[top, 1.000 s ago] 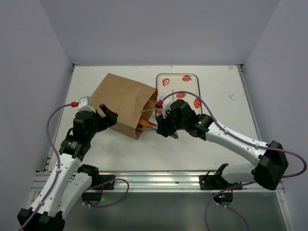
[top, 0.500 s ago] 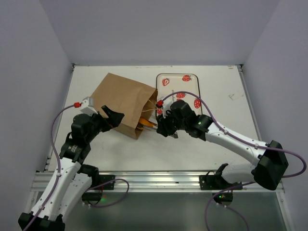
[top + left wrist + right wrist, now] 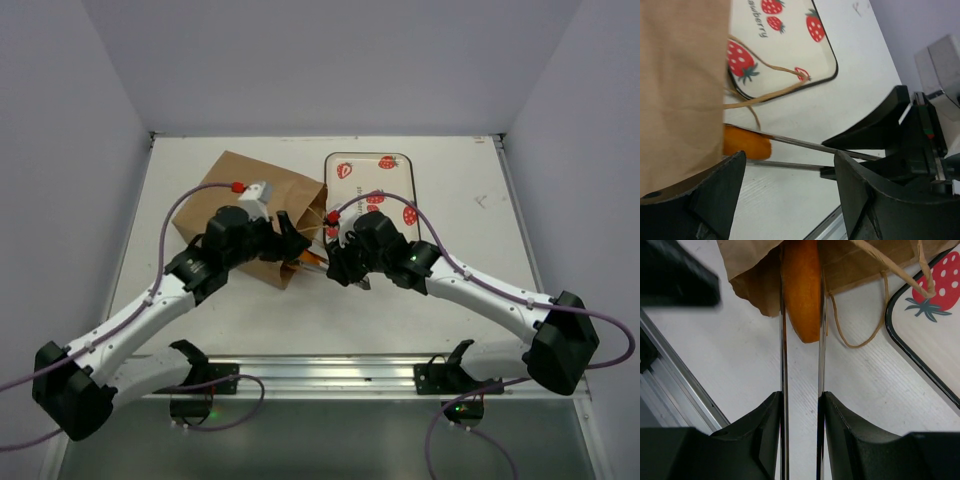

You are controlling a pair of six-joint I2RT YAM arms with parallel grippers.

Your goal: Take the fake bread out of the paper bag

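Here, bag [image 3: 240, 190]: on its side, left of the table's [image 3: 450, 200] centre, mouth toward the tray [image 3: 360, 178].
Bread [image 3: 802, 295]: one orange end pokes from the mouth, clamped between the tongs' [image 3: 783, 365] blades.
Right gripper [image 3: 801, 400]: pressed together on the tongs, just outside the mouth.
Left gripper [image 3: 288, 232]: fingers spread beside the mouth's near edge.
Tray: beside the bag, nearer the far edge.

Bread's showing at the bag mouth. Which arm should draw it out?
Right. The right gripper holds the tongs, whose blades flank the orange bread at the paper bag mouth. The left gripper hangs open beside the bag, gripping nothing.
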